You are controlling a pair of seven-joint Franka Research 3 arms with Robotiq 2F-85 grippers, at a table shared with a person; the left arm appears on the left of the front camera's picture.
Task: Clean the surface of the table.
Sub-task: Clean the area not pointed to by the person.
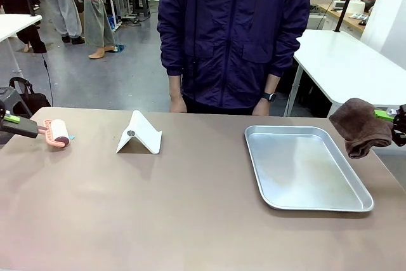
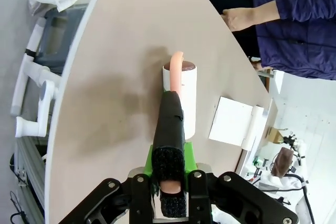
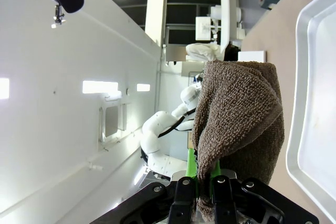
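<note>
My left claw (image 1: pixel 14 122) is clamped shut on the handle of a lint roller (image 1: pixel 58 132), whose white drum is at the far-left corner of the tabletop (image 1: pixel 190 220) (touching or just above, I can't tell). My right claw (image 1: pixel 394 118) is pinched tight on a brown cloth (image 1: pixel 360 128), held off the right edge beside the metal tray (image 1: pixel 317 206). I judge the cleaning not visibly under way: both tools are in hand and nearly the whole surface is left. The tabletop is wide and matte brownish-taupe. It spans the scene before me, with no obvious crumbs or spills; a white stand (image 1: pixel 139 134) sits left of centre.
</note>
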